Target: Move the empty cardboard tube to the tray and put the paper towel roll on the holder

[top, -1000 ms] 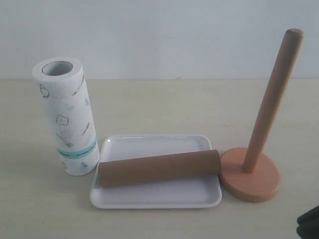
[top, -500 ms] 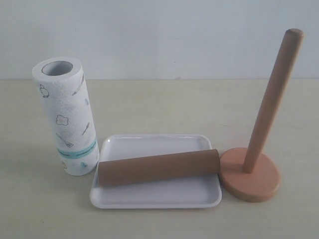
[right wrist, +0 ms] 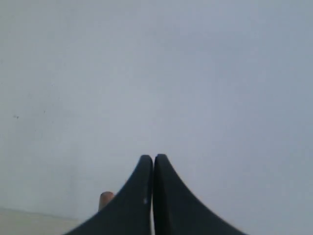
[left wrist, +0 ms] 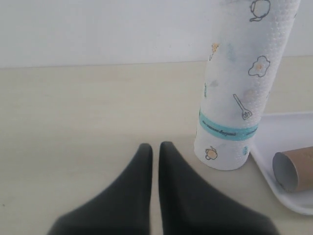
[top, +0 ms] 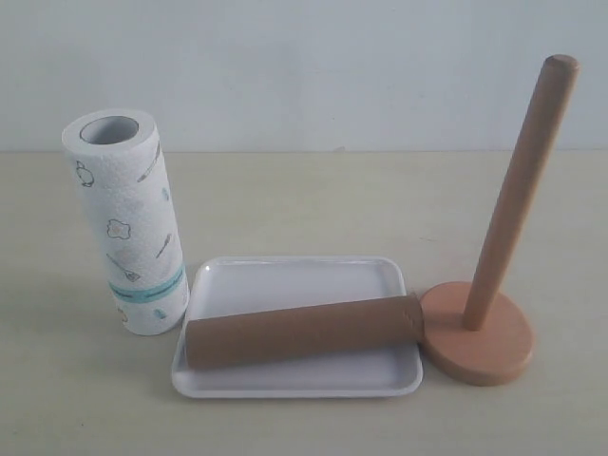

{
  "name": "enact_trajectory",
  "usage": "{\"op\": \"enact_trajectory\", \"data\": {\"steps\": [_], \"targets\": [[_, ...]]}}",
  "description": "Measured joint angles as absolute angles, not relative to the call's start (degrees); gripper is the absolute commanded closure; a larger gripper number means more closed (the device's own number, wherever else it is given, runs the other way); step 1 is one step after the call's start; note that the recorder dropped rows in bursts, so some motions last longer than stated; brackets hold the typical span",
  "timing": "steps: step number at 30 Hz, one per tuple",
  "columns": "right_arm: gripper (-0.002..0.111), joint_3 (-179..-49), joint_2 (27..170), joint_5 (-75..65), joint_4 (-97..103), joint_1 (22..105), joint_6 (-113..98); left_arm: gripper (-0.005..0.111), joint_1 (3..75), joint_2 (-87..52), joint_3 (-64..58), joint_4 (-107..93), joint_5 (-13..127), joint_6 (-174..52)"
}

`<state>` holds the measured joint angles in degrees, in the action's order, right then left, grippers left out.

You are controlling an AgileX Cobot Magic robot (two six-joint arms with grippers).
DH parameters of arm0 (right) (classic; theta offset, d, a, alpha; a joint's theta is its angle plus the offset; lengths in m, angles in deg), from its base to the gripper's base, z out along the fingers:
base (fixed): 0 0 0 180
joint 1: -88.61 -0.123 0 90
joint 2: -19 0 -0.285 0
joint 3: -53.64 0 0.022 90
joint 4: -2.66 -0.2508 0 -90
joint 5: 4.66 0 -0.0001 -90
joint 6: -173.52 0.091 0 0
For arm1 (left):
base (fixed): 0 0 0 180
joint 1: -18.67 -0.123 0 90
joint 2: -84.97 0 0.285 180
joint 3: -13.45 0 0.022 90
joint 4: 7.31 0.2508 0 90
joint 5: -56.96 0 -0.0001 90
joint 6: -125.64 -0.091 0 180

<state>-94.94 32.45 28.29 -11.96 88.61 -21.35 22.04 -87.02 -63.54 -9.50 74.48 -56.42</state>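
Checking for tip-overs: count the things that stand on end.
2: the roll stands left of the tray; the holder stands right of it. The tube lies flat on the tray. None seem hidden.

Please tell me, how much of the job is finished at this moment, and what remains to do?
Done: the cardboard tube lies across the white tray. In hand: nothing; the left gripper and the right gripper are both shut and empty. Left: the paper towel roll stands upright beside the tray, and the pole of the holder is bare, so the roll must be put onto it.
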Motion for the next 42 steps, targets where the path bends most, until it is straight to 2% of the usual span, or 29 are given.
{"op": "enact_trajectory", "data": {"steps": [16, 27, 42], "targets": [[0.108, -51.00, 28.97, 2.68, -12.91, 89.20, -21.45, 0.102, 22.04, -87.02, -63.54, -9.50, 74.48, -56.42], [0.108, -49.18, 27.54, 13.46, -12.13, 89.20, -21.58, 0.102, 22.04, -87.02, -63.54, -9.50, 74.48, -56.42], [0.108, -49.07, 27.10, 14.64, -3.93, 89.20, -8.68, 0.102, 22.04, -87.02, -63.54, -9.50, 74.48, -56.42]]}}
